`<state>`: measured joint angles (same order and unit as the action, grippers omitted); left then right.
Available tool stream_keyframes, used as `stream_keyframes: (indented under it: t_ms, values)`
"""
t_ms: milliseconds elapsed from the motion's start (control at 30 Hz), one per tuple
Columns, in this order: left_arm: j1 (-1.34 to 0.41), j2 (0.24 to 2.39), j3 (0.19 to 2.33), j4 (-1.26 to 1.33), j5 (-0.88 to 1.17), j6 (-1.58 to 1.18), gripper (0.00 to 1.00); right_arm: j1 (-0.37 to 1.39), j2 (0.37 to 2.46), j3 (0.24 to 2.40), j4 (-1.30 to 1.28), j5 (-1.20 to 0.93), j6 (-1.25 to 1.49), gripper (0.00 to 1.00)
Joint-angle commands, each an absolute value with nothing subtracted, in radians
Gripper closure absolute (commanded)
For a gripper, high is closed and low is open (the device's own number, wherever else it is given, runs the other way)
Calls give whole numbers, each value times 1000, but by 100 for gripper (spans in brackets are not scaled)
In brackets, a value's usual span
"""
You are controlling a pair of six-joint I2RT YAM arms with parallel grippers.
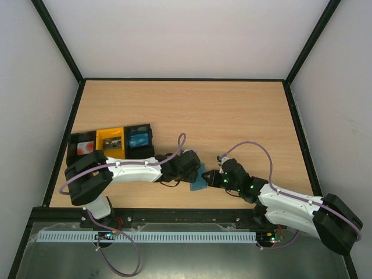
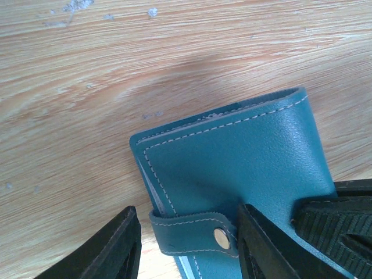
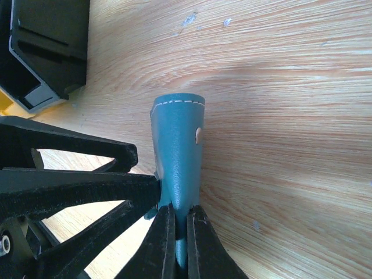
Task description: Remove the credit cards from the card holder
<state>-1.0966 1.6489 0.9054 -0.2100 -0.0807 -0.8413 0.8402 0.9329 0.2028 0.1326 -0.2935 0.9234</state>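
Note:
The teal-blue card holder is folded shut near the table's front edge, between the two grippers. In the left wrist view the card holder has its tab snapped closed with a metal stud. My left gripper is open, its fingers either side of the tab. My right gripper is shut on the holder's edge and holds it broad face up. No cards show outside the holder.
A row of box trays, black, yellow and black, stands at the left; the outer ones hold a red-and-white item and a blue item. The black tray shows at the right wrist view's top left. Black frame rails edge the wooden table.

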Motion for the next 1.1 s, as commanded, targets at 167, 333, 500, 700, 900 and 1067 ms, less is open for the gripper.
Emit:
stream_keyframes:
  t_ms: [167, 333, 500, 700, 900, 1067]
  values:
    - [-1088, 1614, 858, -415, -188, -846, 53, 838, 911, 197, 142, -219, 914, 98]
    - [-1089, 1587, 864, -433, -170, -837, 53, 838, 939, 192, 159, -272, 904, 98]
    - [-1084, 1492, 814, -326, -104, -853, 52, 838, 971, 195, 187, -313, 885, 98]
    - [-1040, 1438, 697, -160, -22, -884, 50, 837, 943, 233, 78, -271, 805, 98]
    - [-1017, 1451, 632, 16, 138, -862, 38, 838, 900, 215, 96, -290, 811, 97]
    - [-1015, 1487, 632, 14, 94, -873, 38, 838, 909, 204, 114, -299, 817, 97]
